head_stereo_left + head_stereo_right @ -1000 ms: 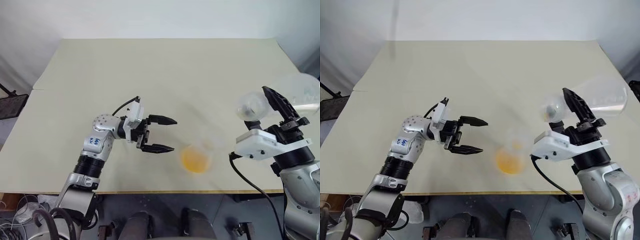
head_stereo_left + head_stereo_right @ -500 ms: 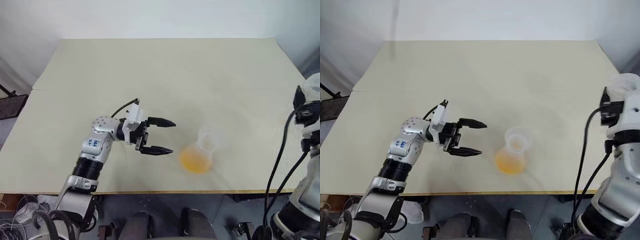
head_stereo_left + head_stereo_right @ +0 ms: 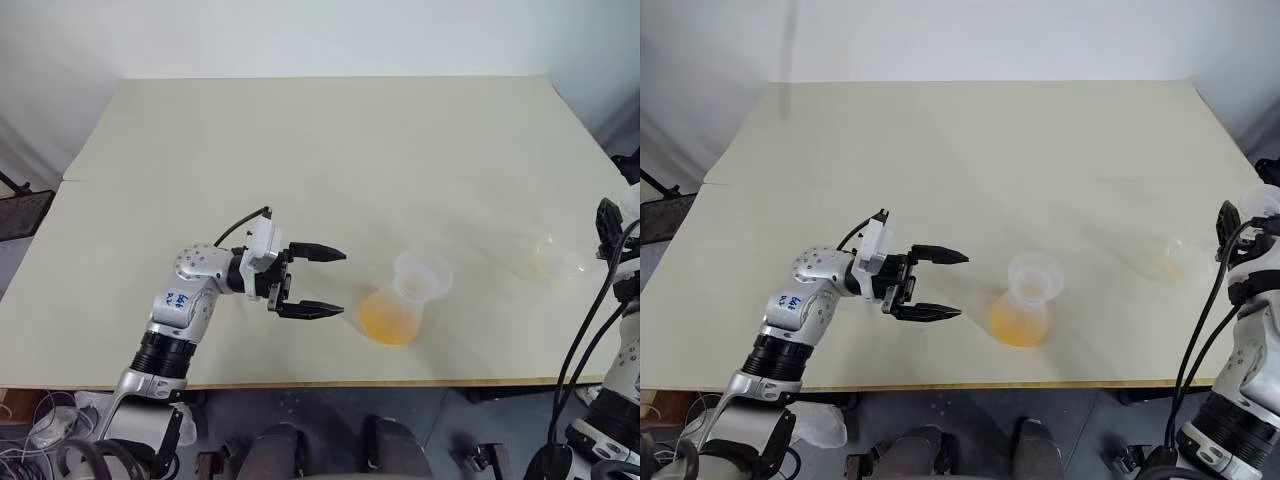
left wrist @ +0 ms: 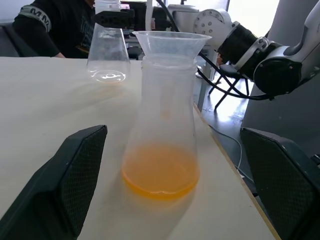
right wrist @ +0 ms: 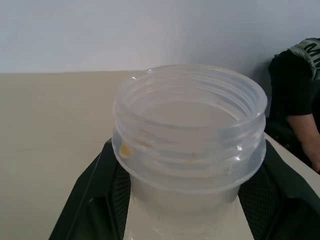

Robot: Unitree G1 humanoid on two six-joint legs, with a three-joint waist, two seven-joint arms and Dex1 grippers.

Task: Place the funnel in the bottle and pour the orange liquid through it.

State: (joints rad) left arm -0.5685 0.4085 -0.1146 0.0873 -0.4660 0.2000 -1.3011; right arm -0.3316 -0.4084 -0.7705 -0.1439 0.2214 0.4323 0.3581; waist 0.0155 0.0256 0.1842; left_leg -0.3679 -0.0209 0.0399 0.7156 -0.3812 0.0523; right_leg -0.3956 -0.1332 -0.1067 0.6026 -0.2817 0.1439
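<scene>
Orange liquid (image 4: 160, 172) in clear bottle (image 4: 162, 100) on beige table (image 3: 300, 150).

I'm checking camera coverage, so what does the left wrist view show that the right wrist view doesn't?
Left wrist view: the clear conical plastic flask holding orange liquid, a small clear funnel in its neck, standing ahead of the open left claw. Right wrist view: a close look into the empty clear flask's threaded rim, gripped by the right claw. Both: the beige table and a person in dark clothing.
</scene>
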